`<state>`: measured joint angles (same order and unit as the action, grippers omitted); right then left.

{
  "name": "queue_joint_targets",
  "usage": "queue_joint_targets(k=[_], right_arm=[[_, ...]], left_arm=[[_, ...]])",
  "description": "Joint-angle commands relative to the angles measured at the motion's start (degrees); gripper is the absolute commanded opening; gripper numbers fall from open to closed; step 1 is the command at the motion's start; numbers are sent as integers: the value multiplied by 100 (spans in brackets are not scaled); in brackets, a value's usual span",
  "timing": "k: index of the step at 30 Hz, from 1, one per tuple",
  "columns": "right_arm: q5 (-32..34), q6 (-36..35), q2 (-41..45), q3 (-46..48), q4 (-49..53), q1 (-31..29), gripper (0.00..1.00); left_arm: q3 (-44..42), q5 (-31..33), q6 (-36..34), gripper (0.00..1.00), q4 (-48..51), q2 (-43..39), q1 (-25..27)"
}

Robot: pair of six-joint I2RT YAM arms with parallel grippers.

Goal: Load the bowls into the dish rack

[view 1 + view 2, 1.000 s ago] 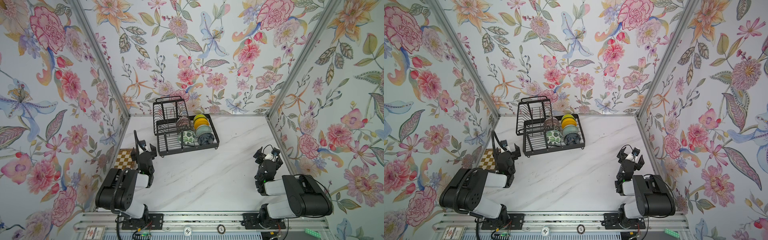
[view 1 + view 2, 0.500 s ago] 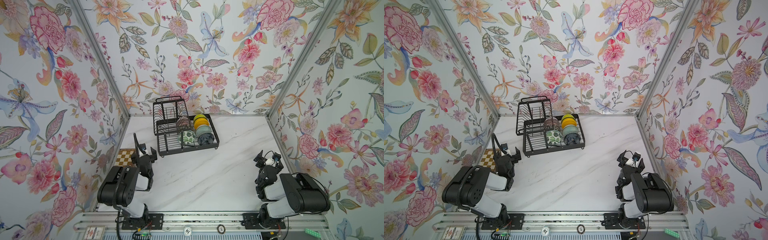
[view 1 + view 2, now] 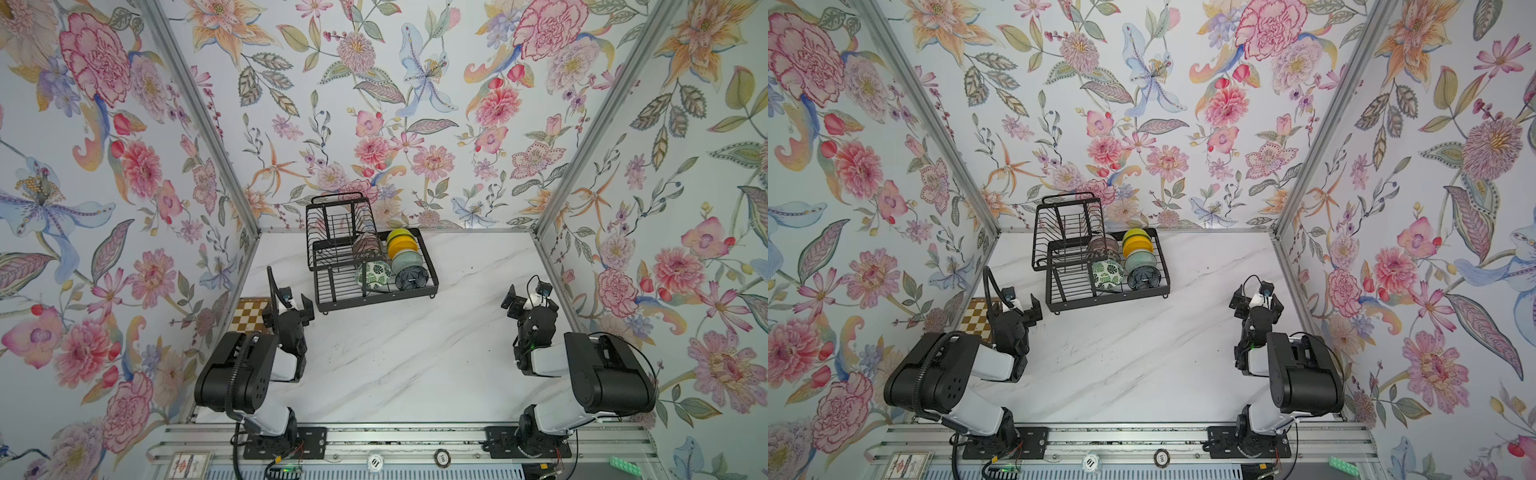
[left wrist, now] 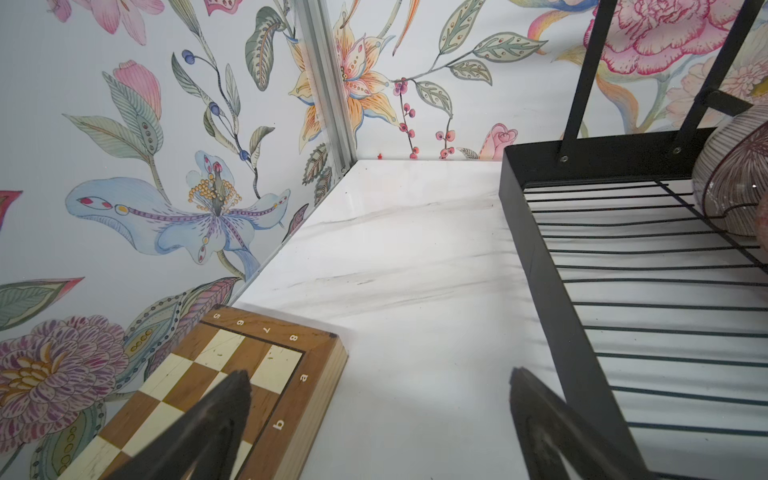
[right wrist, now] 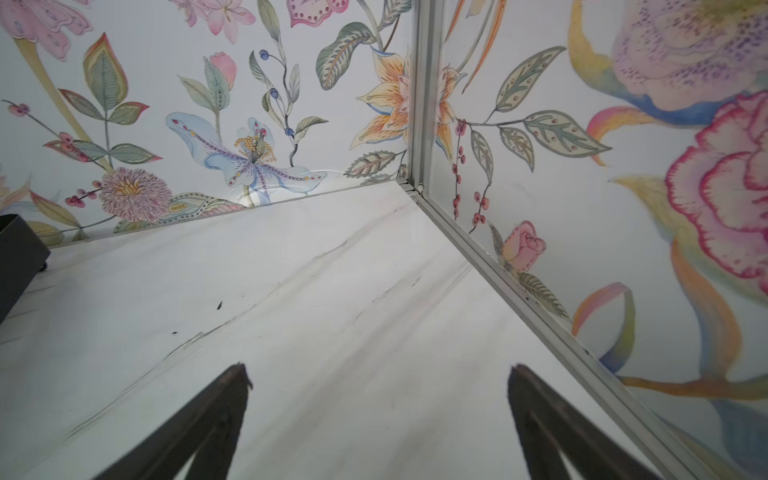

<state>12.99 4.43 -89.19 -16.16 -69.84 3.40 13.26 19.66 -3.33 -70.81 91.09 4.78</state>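
The black wire dish rack (image 3: 336, 286) (image 3: 1071, 291) stands at the back of the marble table in both top views. Several bowls stand on edge in its lower tray: a green-leaf bowl (image 3: 372, 274), a dark blue bowl (image 3: 410, 277), a pale celadon bowl (image 3: 405, 261), an orange-yellow bowl (image 3: 401, 246) and a striped ribbed bowl (image 3: 365, 245) (image 4: 735, 183). My left gripper (image 3: 289, 309) (image 4: 380, 374) hangs open and empty just in front of the rack's left corner (image 4: 540, 257). My right gripper (image 3: 530, 301) (image 5: 378, 372) is open and empty over bare table near the right wall.
A brown-and-cream chessboard (image 3: 249, 316) (image 4: 270, 361) lies against the left wall, beside my left gripper. Floral walls close in the table on three sides. The rack's right corner (image 5: 16, 257) shows in the right wrist view.
Both arms have shifted slightly near their bases, the right gripper moving level a little. Both grippers stay open. The rack and bowls have not moved.
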Motion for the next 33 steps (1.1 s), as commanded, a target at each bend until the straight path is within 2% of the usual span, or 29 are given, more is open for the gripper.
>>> queue_joint_targets(k=[1, 14, 33], right_arm=[[-273, 177, 59, -19, 570, 12, 98], [-73, 68, 50, 47, 411, -116, 99], [-177, 50, 61, 67, 388, -116, 99]], left_arm=[[63, -63, 78, 99, -153, 20, -12], [63, -65, 70, 99, -162, 23, -13], [63, -67, 70, 99, -157, 27, -21]])
